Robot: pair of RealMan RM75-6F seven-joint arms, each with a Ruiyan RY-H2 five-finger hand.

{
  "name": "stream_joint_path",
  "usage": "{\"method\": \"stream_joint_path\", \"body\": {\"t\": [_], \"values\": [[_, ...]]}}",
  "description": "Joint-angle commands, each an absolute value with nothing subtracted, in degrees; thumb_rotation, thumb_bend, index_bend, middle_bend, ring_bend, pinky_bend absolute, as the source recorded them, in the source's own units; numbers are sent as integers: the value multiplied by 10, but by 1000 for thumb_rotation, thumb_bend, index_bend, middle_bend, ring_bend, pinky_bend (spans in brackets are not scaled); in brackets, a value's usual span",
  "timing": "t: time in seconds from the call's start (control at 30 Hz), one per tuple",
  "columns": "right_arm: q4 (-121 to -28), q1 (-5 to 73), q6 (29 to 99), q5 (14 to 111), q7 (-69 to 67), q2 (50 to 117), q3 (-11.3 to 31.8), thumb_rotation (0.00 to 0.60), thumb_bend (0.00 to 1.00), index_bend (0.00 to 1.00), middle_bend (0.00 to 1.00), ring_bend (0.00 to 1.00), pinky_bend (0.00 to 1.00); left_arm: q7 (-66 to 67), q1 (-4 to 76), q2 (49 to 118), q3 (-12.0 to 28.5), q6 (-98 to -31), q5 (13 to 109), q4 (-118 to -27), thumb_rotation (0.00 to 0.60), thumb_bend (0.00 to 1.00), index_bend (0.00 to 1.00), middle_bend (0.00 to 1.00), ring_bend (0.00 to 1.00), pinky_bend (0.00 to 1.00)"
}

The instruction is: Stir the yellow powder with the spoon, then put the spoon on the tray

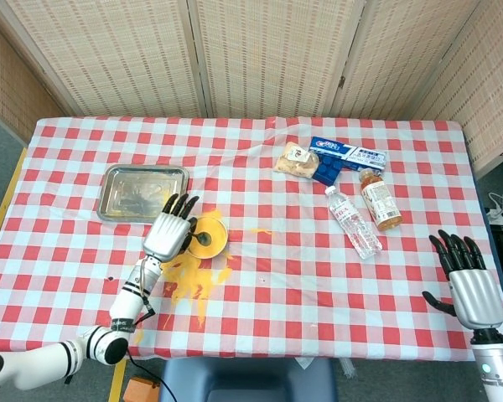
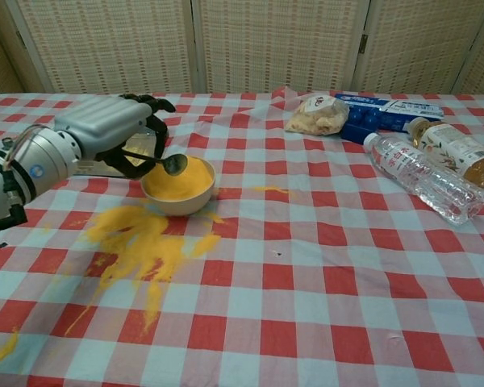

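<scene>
While gripped, spoon (image 2: 163, 162) above bowl (image 2: 177, 196)

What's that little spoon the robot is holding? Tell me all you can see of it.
The spoon is small, dark and metallic-looking, with a thin straight handle and a round, shiny bowl. The left hand grips the handle, holding it nearly level. Its bowl end sits over the middle of the bowl of yellow powder, just at or above the powder's surface; whether it actually touches cannot be told. No powder is visibly heaped on it.
</scene>
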State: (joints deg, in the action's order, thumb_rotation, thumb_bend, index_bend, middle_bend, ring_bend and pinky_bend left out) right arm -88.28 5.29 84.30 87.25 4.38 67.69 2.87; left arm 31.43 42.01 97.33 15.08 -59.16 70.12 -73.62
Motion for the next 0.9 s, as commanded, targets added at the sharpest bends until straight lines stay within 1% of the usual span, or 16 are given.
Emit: {"method": "stream_joint_path", "body": {"t": [0.03,0.17,0.27,0.37,0.53,0.8,0.87,0.9], "values": [[-884,52,843,873,41,675,28,600,60,0,0,0,0,327,432,989,150,-589,692,-723,600,456,613,64,0,65],[-886,51,846,876,37,671,27,600,59,0,0,0,0,335,439,999,149,-590,685,-711,600,456,594,64,0,65],[-887,50,847,876,35,670,27,600,60,0,0,0,0,338,441,1001,146,-588,677,-705,600,456,540,63,0,67],[-887,50,848,876,34,670,28,600,60,0,0,0,0,341,442,1002,142,-586,671,-700,600,456,514,63,0,68],[-888,50,849,877,35,670,27,600,60,0,0,0,0,341,443,1000,138,-587,667,-700,600,453,426,63,0,69],[-889,49,850,877,36,669,27,600,60,0,0,0,0,327,435,979,126,-600,677,-717,600,455,407,59,0,70],[-889,49,850,877,36,669,27,600,60,0,0,0,0,318,432,966,122,-598,679,-726,600,474,407,53,0,69],[-889,49,850,878,36,669,27,600,60,0,0,0,0,315,431,962,122,-597,679,-729,600,500,406,50,0,69]]}}
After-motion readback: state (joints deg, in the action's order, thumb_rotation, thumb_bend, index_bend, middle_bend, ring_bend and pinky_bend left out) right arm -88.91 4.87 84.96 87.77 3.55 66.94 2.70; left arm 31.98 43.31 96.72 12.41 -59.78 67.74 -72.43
